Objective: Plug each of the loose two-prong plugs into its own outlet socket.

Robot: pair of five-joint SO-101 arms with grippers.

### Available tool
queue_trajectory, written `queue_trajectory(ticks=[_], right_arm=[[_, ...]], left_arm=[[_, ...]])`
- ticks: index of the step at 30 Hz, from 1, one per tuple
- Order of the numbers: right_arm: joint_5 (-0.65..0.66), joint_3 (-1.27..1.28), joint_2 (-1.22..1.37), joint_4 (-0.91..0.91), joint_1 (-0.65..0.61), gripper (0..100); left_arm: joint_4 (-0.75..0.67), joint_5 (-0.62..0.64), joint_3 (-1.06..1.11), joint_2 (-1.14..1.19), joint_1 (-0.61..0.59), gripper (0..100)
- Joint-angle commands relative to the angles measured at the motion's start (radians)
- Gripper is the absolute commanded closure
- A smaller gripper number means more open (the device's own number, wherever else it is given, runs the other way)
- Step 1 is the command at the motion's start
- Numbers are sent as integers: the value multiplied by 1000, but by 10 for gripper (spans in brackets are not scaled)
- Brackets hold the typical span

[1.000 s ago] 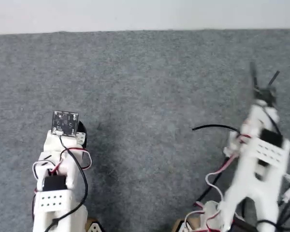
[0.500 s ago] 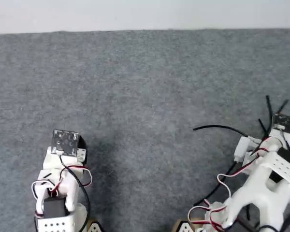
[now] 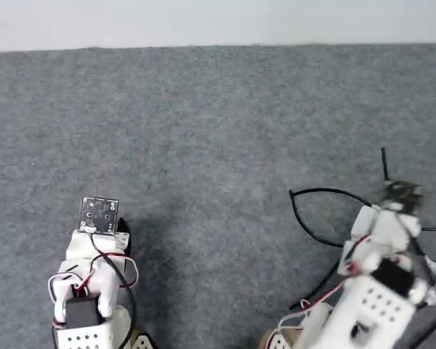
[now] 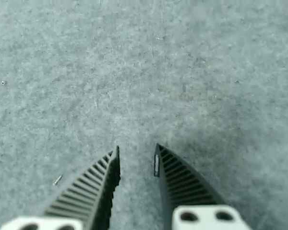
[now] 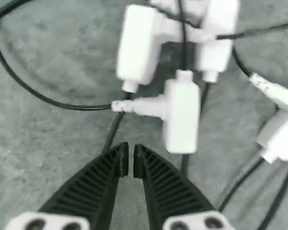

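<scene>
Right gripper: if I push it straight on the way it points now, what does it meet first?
Probably the side stem of the white plug, where the black cable joins it, just ahead of the right gripper. Its height above them is unclear, so it may pass over.

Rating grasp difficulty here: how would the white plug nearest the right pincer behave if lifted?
The white plug looks like a rigid plastic block, so probably light and stiff. Its thin black cord lies in loose curves, so it would likely trail floppily and tug. Neighbouring plugs lie close and might get dragged.
</scene>
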Motion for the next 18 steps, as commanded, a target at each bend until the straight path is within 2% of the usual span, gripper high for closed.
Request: queue_trajectory(ticks=[1,3,6,12,18], right_arm=[[17,110,-183,-35,-59,980],[6,195,-265,-33,-120,983],[-63,315,-381,-31,-196,983],[-106,410,-651,96,-237,984],[-109,462,-636,67,-239,984]], left_arm=[[5,-5,-12,-20,0,891],[34,-5,-12,-20,0,892],[190,-8,-12,-20,0,891],[186,-8,-12,-20,-5,891],[183,-3,-10,-20,-8,892]])
